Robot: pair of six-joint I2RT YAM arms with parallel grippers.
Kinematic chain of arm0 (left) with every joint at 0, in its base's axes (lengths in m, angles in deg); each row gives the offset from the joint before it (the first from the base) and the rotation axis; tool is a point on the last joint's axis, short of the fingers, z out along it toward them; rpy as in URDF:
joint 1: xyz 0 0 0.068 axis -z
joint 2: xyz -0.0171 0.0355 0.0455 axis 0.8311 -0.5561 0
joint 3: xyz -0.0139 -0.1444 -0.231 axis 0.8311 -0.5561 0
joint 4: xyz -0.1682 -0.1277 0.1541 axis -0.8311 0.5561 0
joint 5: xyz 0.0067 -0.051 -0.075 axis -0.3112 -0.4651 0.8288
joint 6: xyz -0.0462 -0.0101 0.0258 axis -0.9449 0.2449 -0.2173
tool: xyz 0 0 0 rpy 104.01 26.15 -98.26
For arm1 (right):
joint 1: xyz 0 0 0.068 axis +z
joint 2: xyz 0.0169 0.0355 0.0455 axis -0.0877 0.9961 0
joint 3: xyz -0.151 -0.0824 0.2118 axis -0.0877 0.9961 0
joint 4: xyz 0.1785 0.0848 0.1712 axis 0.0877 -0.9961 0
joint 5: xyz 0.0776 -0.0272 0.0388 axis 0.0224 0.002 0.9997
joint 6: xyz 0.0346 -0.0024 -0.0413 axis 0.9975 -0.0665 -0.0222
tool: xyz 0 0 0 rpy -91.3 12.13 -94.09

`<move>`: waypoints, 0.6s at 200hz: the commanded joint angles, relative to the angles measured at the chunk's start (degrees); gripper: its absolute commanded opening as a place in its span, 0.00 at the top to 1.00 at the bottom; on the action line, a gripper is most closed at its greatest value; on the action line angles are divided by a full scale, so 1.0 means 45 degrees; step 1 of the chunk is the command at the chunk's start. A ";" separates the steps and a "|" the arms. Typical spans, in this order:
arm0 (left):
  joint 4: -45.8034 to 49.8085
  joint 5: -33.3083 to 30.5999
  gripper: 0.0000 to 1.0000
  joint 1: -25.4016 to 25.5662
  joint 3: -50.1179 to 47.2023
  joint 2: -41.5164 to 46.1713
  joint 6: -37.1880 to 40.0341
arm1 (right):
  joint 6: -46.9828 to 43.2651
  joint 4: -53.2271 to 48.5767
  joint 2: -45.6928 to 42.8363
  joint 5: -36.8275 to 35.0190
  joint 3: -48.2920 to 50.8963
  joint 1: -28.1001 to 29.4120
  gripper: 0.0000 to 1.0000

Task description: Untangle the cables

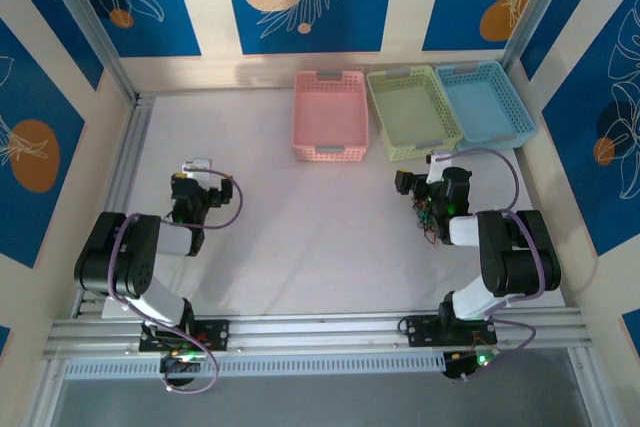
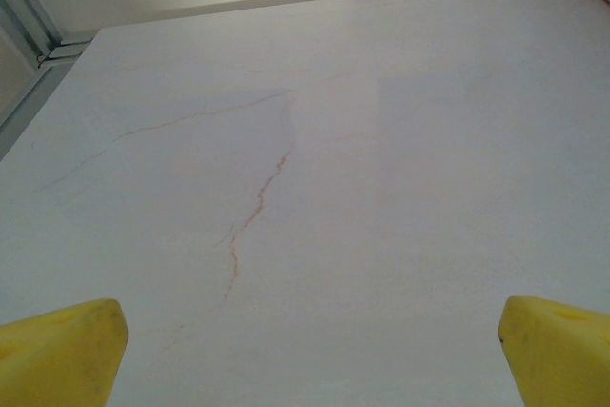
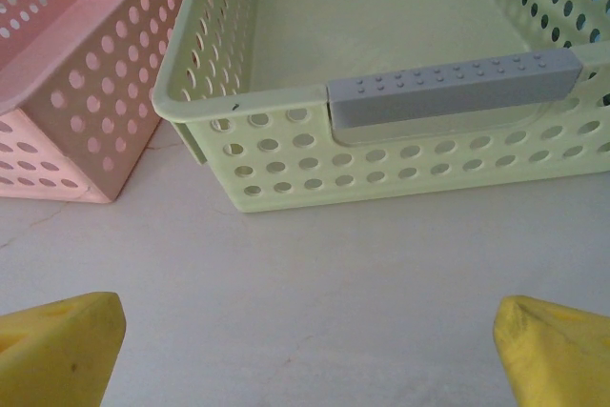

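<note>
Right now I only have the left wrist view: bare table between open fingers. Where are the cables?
Observer: Across the table. In the top view the cables lie as a small tangle close beside the right arm's wrist.
Operator: Is the right gripper on them?
Observer: No. The right gripper is open with nothing between its fingers, and it faces the green basket.
Operator: What stands beside that basket?
Observer: A pink basket on its left and a blue basket on its right, in a row at the table's far edge.

Robotics lab: aluminium-framed enclosure (image 1: 88,22)
</note>
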 commanded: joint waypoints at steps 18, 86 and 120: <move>0.0086 0.0258 0.00 -0.0039 0.0090 0.0155 0.0088 | -0.0074 0.0125 -0.0152 0.0223 -0.0100 -0.0058 0.01; 0.0034 0.0227 0.00 -0.0037 0.0078 0.0174 0.0092 | -0.0054 0.0094 -0.0133 0.0245 -0.0134 -0.0075 0.01; -0.1847 -0.0740 0.00 0.0311 -0.1149 0.0868 0.0204 | 0.0113 -0.0162 -0.0405 -0.0688 -0.0177 0.0062 0.01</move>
